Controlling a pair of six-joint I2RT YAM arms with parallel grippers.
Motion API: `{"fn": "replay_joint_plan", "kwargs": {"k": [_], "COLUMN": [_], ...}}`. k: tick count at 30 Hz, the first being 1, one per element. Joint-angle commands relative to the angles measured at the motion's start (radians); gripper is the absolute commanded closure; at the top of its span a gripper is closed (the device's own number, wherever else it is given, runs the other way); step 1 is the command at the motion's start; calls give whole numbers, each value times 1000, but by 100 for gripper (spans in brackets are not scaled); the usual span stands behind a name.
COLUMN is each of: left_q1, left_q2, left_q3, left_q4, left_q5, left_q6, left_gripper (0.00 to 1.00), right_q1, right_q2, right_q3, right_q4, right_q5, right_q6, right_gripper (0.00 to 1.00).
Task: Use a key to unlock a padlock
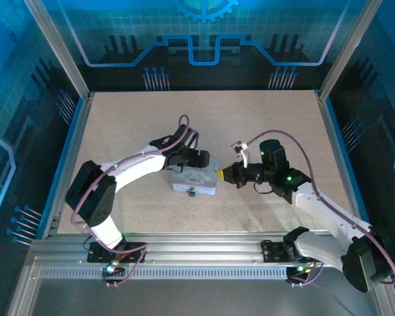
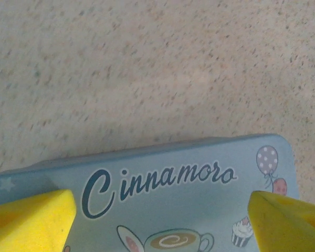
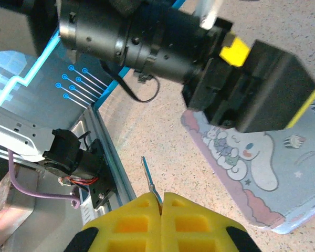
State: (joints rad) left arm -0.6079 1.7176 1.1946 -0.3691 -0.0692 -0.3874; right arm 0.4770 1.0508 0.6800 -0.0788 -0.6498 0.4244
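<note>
key (image 3: 150, 181) pinched in right jaws, left jaws spread over tin (image 2: 226, 202)

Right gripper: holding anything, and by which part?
The key, pinched at one end between the fingers of the right gripper; its thin shaft sticks out free.

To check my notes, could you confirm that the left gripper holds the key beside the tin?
Not quite: it is the right gripper that holds the key beside the tin, its fingers shut on it, as the right wrist view shows.
</note>
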Motion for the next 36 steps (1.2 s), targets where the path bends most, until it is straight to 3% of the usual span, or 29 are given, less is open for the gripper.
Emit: {"fn": "replay_joint_plan", "kwargs": {"k": [1, 7, 12, 17, 25, 29, 36], "left_q1": [10, 25, 35, 36, 36, 35, -8], "left_q2": [89, 96, -46, -274, -624, -681, -610], "left_q3": [73, 163, 127, -51, -505, -615, -694], "left_q4": [-46, -57, -29, 58, 327, 372, 470], "left_q5": [40, 58, 51, 38, 96, 115, 110], "left_q6": [115, 186, 215, 191, 42, -2, -36], "left_gripper": [12, 10, 6, 2, 1, 1, 3], "right_q1": [-21, -42, -46, -45, -20, -12, -2], "right_q2": [-5, 26, 91, 175, 363, 446, 563], "right_q3": [-27, -61, -71, -66, 12, 64, 125], "right_q4": [-14, 32, 103, 187, 272, 280, 279], "right_q5": [11, 19, 9, 14, 47, 76, 83], "right_q6": [-6, 21, 60, 109, 171, 199, 231], "right_gripper": [99, 99, 99, 99, 99, 100, 100]}}
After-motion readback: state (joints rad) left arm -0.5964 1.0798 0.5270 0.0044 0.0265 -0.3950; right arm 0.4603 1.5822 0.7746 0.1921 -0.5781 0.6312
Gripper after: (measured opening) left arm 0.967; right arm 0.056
